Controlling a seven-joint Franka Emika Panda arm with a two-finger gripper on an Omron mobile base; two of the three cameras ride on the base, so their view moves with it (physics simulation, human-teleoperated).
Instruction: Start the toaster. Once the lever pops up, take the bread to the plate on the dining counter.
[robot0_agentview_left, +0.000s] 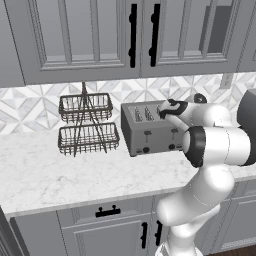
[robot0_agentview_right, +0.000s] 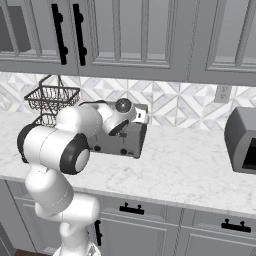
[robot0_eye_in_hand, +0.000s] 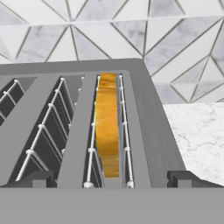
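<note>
The grey four-slot toaster stands on the marble worktop against the tiled wall, two black levers on its front. The bread sits upright in the rightmost slot of the toaster, its golden crust edge facing up. My gripper hangs just above the toaster's top, open, its two dark fingertips spread either side of the bread's slot and holding nothing. In the base views the hand covers the toaster's right top, but the left view shows most of the toaster. The plate and dining counter are out of view.
A two-tier wire basket rack stands left of the toaster. A grey boxy appliance sits further right on the worktop. Upper cabinets with black handles hang low overhead. A wall outlet is on the tiles.
</note>
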